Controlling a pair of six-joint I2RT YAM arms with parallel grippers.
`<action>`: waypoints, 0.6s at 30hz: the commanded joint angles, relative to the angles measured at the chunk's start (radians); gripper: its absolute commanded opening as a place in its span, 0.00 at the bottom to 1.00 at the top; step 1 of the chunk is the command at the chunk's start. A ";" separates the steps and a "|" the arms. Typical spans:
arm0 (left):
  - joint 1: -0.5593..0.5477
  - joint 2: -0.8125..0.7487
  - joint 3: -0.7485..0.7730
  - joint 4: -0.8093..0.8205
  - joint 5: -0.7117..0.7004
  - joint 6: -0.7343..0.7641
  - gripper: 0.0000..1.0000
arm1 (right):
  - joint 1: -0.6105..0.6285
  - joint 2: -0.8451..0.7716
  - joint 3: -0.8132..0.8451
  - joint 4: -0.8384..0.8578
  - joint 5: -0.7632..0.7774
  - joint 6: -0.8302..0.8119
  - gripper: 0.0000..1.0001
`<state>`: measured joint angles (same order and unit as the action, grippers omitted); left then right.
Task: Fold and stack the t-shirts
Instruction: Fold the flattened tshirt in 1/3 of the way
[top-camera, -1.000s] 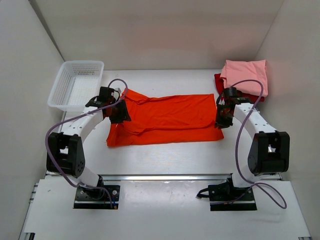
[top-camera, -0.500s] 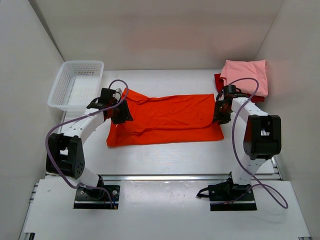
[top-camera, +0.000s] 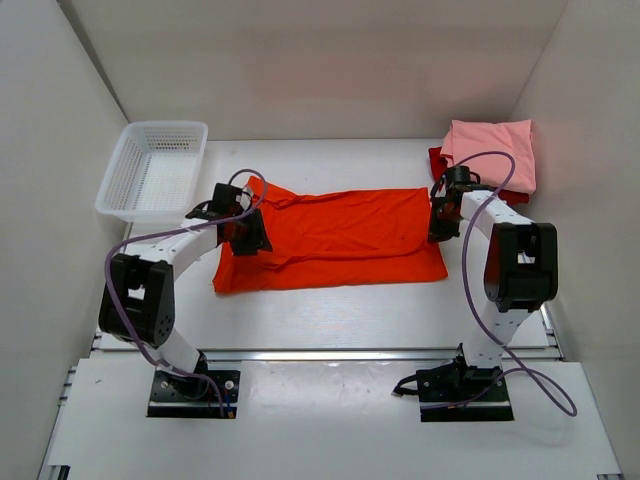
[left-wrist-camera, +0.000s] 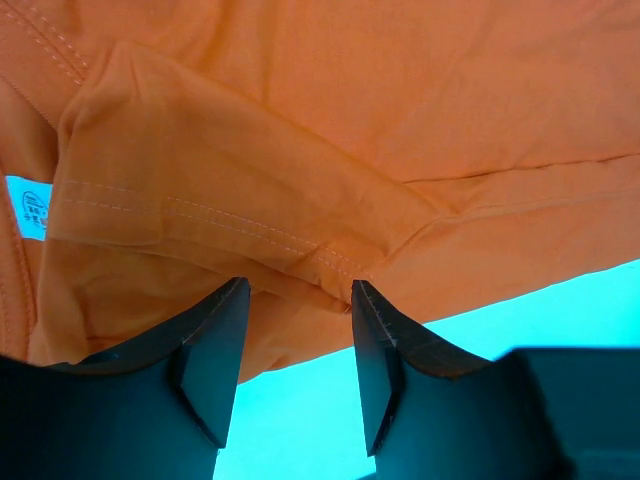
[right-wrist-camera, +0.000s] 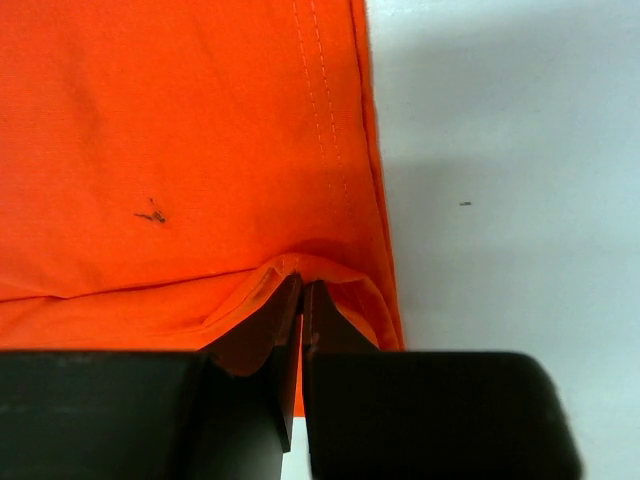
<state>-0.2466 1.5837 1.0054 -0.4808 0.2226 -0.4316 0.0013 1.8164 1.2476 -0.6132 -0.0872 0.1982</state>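
The bright orange t-shirt (top-camera: 340, 235) lies folded lengthwise across the middle of the table. My left gripper (top-camera: 248, 238) hangs open over its left end. In the left wrist view the open jaws (left-wrist-camera: 298, 300) straddle a stitched fold near the near edge of the orange cloth (left-wrist-camera: 330, 110). My right gripper (top-camera: 438, 228) is at the shirt's right edge. In the right wrist view it (right-wrist-camera: 301, 287) is shut on a raised pinch of orange cloth (right-wrist-camera: 180, 130) beside the hem. The light pink shirt (top-camera: 492, 150) lies folded on the dark red shirt (top-camera: 437, 162) at the back right.
A white mesh basket (top-camera: 112, 190) stands at the back left, just beyond my left arm. White walls close in both sides and the back. Bare table (right-wrist-camera: 500, 200) lies right of the shirt's hem.
My right gripper has moved back along the shirt's right edge, its arm folding more upright. My left gripper has shifted slightly right over the shirt's left end.
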 joint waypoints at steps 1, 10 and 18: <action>-0.023 0.005 -0.017 0.045 -0.011 -0.009 0.56 | 0.000 -0.017 0.024 0.026 0.020 0.003 0.00; -0.062 0.070 0.001 0.016 -0.003 -0.019 0.64 | 0.000 -0.022 0.030 0.013 0.010 0.017 0.00; -0.085 0.134 -0.004 0.080 0.027 -0.068 0.17 | 0.002 -0.034 0.007 0.017 0.010 0.009 0.00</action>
<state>-0.3302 1.7195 0.9993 -0.4576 0.2256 -0.4805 0.0013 1.8160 1.2476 -0.6125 -0.0872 0.2062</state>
